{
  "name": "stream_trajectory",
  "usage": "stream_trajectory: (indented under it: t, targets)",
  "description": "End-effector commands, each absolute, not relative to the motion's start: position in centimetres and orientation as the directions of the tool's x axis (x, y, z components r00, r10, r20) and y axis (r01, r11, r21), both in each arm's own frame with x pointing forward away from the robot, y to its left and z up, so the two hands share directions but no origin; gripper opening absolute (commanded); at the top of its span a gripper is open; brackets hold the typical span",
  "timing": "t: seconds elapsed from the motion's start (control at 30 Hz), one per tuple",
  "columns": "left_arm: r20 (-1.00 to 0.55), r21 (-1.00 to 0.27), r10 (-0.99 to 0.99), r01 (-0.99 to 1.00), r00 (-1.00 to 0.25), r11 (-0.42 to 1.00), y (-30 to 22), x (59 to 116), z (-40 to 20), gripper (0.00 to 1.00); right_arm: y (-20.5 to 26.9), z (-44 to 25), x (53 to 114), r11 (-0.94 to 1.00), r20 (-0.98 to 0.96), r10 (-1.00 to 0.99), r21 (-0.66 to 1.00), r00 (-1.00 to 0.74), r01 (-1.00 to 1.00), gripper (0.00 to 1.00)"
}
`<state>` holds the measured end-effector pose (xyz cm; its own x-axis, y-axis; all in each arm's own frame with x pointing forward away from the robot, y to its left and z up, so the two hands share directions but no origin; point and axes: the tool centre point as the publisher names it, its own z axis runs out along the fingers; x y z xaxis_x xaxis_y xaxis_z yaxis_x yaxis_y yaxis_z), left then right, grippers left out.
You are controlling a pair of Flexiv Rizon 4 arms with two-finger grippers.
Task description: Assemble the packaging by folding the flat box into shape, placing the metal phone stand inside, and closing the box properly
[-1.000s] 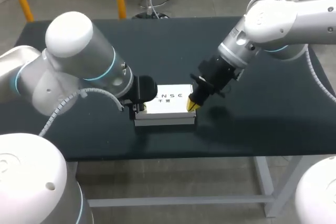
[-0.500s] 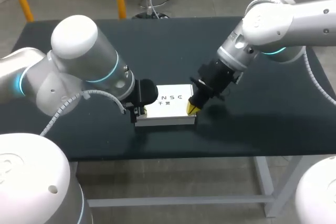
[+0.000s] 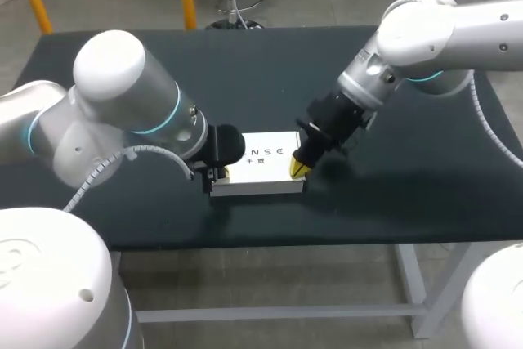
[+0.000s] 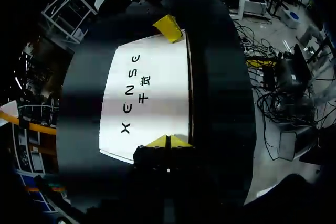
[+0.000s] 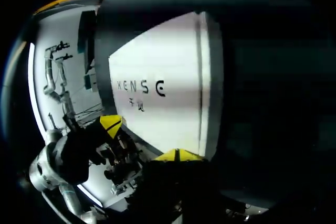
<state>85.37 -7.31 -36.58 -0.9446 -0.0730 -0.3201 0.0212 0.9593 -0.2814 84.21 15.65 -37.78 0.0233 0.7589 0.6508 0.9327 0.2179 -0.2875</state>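
A white, closed box (image 3: 260,163) with dark lettering on its lid lies flat near the front of the black table (image 3: 392,194). My left gripper (image 3: 214,176) is shut, its tips resting on the box's left end; in the left wrist view those tips (image 4: 168,141) meet on the lid's near edge of the box (image 4: 149,95). My right gripper (image 3: 299,167) is also shut, tips down on the box's right end. In the right wrist view its tips (image 5: 177,155) touch the box (image 5: 163,98), with the left gripper (image 5: 110,123) at the far end. No phone stand shows.
The dark tabletop stretches bare around the box, with its front edge (image 3: 270,244) a short way in front of the box.
The left arm's elbow and upper links have shifted slightly. Both grippers stay shut at the box's ends, and the box has hardly moved.
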Motion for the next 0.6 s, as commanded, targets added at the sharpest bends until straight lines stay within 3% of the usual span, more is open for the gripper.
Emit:
stream_trajectory:
  t: [0.03,0.43,0.6]
  targets:
    - [-0.343,-0.269,-0.078,0.018,-0.936,0.963,-7.3,84.6,-35.6,0.0,15.2,-36.7,83.2,0.203,0.65,0.76,-0.257,0.013,0.945,0.0]
    - [-0.279,-0.285,-0.088,-0.005,-0.956,0.958,-7.3,85.3,-37.9,0.0,14.8,-39.9,84.2,0.202,0.649,0.758,-0.332,0.068,0.922,0.0]
    - [-0.328,-0.278,-0.091,0.005,-0.94,0.96,-7.4,84.2,-35.9,0.0,14.2,-38.0,83.5,0.218,0.68,0.733,-0.276,0.029,0.936,0.0]
